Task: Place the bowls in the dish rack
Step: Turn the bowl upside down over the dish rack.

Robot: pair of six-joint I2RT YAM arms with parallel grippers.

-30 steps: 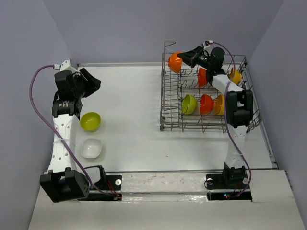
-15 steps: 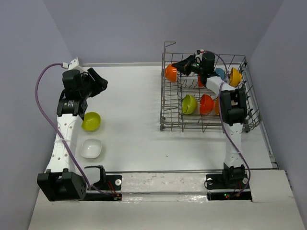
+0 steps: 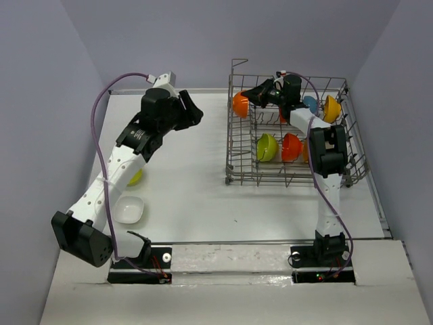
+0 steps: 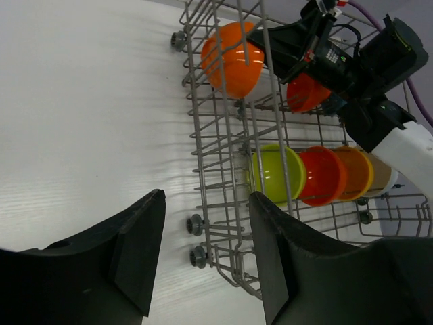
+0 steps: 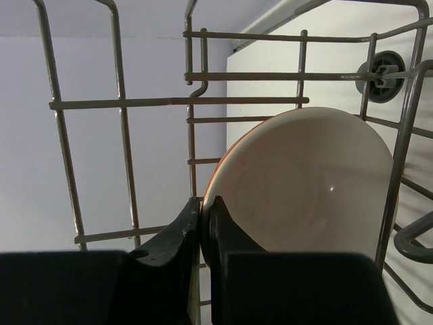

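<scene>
The bench (image 3: 196, 203) carries the dish rack (image 3: 241, 162), which surrounds the right jaws and stands right of the left jaws. The right jaws clench the rim of an orange bowl (image 3: 241, 103) at the rack's far left corner. The left jaws hang released and empty; a lime bowl (image 3: 137, 177) and a white bowl (image 3: 128, 209) sit nearer and to the left of them.

Left arm (image 3: 111, 179) stretches from its base toward 1 o'clock, wrist bent toward 2 o'clock. The left gripper (image 4: 206, 203) has its jaws apart with nothing between them. Right arm (image 3: 326, 183) runs straight to 12 o'clock, then the forearm bends toward 10 o'clock; the right gripper (image 5: 205, 211) has its fingers pinched on the rim of an orange bowl (image 5: 304, 183), probably angled slightly down, hard to tell from above.
</scene>
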